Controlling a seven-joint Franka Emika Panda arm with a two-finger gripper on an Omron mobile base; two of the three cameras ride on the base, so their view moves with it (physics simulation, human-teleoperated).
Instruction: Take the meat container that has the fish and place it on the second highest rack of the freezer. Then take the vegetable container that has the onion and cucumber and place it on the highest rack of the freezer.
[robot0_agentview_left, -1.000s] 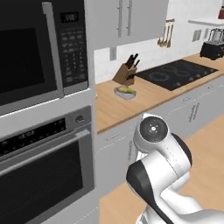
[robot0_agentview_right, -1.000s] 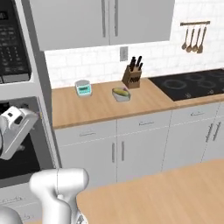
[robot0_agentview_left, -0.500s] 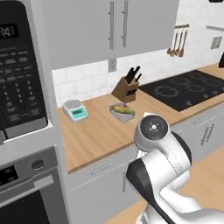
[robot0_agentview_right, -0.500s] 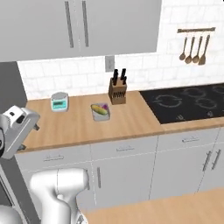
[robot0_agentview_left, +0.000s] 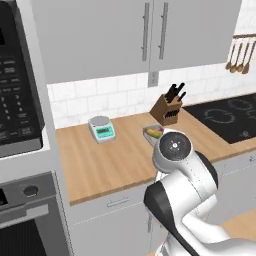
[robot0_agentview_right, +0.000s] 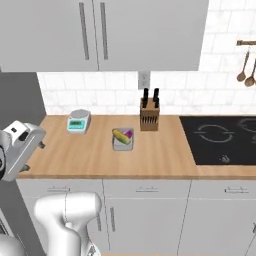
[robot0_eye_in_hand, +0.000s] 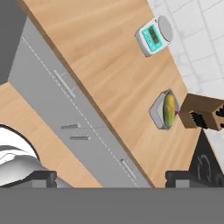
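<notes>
Vegetable container, a small grey tray, sits on your wooden countertop in the left base view, just in front of the wooden knife block and partly hidden behind the white arm; the yellow cucumber peeks out of it. A small kitchen scale with a teal display stands to its left near the tiled wall, and a black cooktop lies off to the right. Right base view: you see the same tray mid-counter, the yellow-green cucumber lying in it with the small purple onion piece touching its right side. The knife block stands just behind and right of the tray, the scale well to the left, the cooktop to the right. Hand view, rolled: tray with cucumber rests on the counter beside the knife block, scale farther along, grey drawer fronts below the counter edge. The gripper shows its two dark tips spread wide apart with nothing between them, well away from the tray.
</notes>
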